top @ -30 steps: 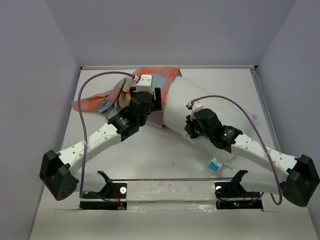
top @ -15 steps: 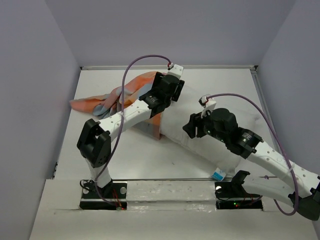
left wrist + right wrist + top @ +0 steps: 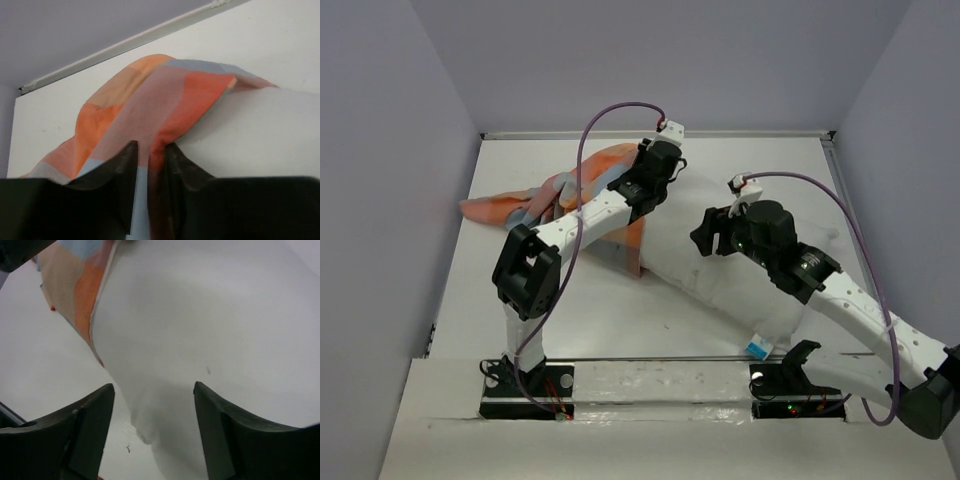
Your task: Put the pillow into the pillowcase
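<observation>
Above: plump white fabric pillow [image 3: 675,250] diagonal on white worktop [image 3: 570,305], far end inside thin orange, light-blue and grey-tan checked pillowcase [image 3: 495,208]. Left wrist: left end effector [image 3: 150,152] narrow, closing on pillowcase fold. Right wrist: right end effector [image 3: 152,405] wide over pillow.

Two robot arms, the left arm [image 3: 585,213] and the right arm [image 3: 865,310], have white link shells and black joint housings. A purple cable [image 3: 582,155] loops along each. The left tool [image 3: 151,146] and right tool [image 3: 152,388] have matte black fingers [image 3: 90,430].
</observation>
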